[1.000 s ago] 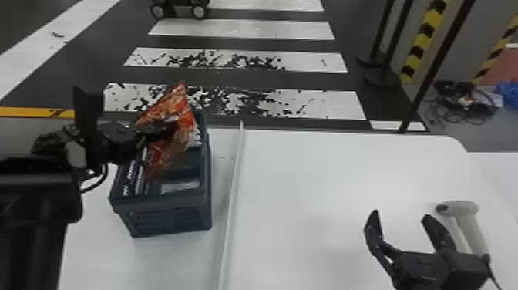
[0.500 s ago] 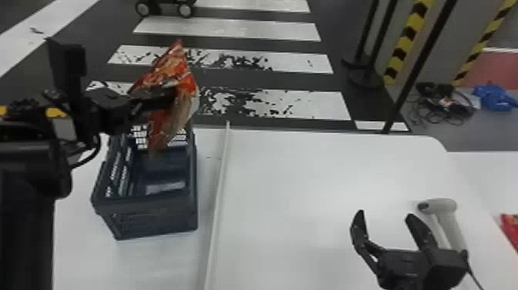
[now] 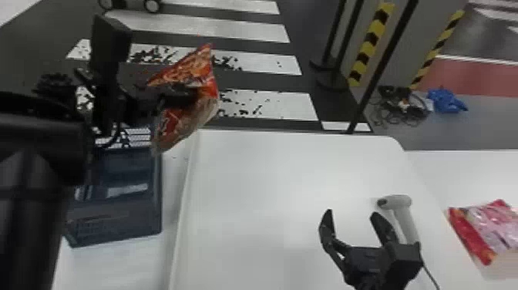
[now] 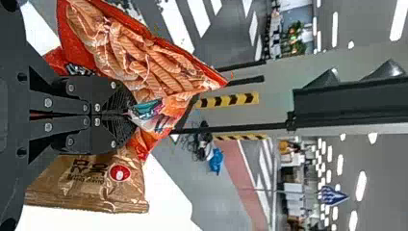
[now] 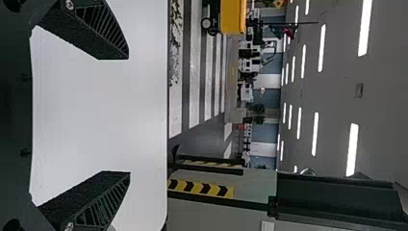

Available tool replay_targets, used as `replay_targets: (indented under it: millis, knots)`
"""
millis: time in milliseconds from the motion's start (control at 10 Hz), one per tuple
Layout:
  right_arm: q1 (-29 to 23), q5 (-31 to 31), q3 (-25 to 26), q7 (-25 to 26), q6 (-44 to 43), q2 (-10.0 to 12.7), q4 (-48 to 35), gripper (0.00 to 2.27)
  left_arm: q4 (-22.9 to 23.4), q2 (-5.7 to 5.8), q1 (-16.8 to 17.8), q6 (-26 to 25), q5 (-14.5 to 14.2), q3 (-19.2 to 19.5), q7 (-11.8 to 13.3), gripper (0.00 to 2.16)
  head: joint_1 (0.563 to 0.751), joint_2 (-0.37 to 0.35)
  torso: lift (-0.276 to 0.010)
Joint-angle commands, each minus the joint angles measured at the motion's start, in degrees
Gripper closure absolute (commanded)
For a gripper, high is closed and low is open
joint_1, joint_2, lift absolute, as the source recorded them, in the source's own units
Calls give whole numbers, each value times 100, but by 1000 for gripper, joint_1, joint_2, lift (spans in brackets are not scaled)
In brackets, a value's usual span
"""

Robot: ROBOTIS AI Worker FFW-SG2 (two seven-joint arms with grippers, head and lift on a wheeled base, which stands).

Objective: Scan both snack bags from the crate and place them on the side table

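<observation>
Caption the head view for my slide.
Left pincer gripping a snack bag near the crate, open right pincer by the scanner, red bag at far right.

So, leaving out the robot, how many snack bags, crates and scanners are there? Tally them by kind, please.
Snack bags: 2 (orange-red plastic bag in the left hand, red-pink plastic bag on the white side table)
Dark blue plastic crate: 1
Pale grey handheld scanner: 1
Total: 4
</observation>
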State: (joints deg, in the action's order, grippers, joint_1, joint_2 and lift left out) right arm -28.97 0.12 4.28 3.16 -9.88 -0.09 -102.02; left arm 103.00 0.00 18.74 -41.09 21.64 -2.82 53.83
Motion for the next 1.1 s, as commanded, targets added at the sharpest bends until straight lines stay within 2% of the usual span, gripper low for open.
replay_targets:
  millis: [0, 100, 300, 400, 500, 600, 700, 800, 1000]
  knots:
    - [-3, -65, 91, 0, 0, 14, -2, 63, -403, -15, -2, 17, 183, -492, -136, 2138, 695, -201, -98]
    - [6, -83, 126, 0, 0, 14, -2, 63, -711, -15, -28, 17, 227, -694, -259, 2142, 695, -213, -98]
    - [6, -171, 214, 9, -18, 14, 7, 63, -1097, -15, -133, 87, 139, -1116, -619, 2138, 695, -259, -98]
    - [6, -188, 240, 9, -36, 14, 7, 66, -1291, -15, -239, 439, 34, -1274, -812, 2142, 695, -281, -98]
    - [6, -206, 266, 9, -36, 14, -2, 66, -1475, -15, -309, 544, 34, -1450, -1050, 2142, 695, -291, -98]
    - [6, -215, 293, 62, -36, 14, -2, 66, -1678, -15, -344, 720, 16, -1564, -1155, 2142, 695, -313, -98]
    - [6, -250, 328, 62, -36, 14, -2, 66, -1862, -15, -388, 826, -107, -1661, -1304, 2142, 695, -330, -98]
    - [14, -311, 372, 62, -36, 14, 7, 66, -1950, -15, -415, 826, -432, -1845, -1463, 2142, 695, -348, -98]
    - [14, -329, 389, 62, -36, 14, 7, 66, -2029, -15, -423, 878, -713, -2267, -1832, 2142, 695, -350, -98]
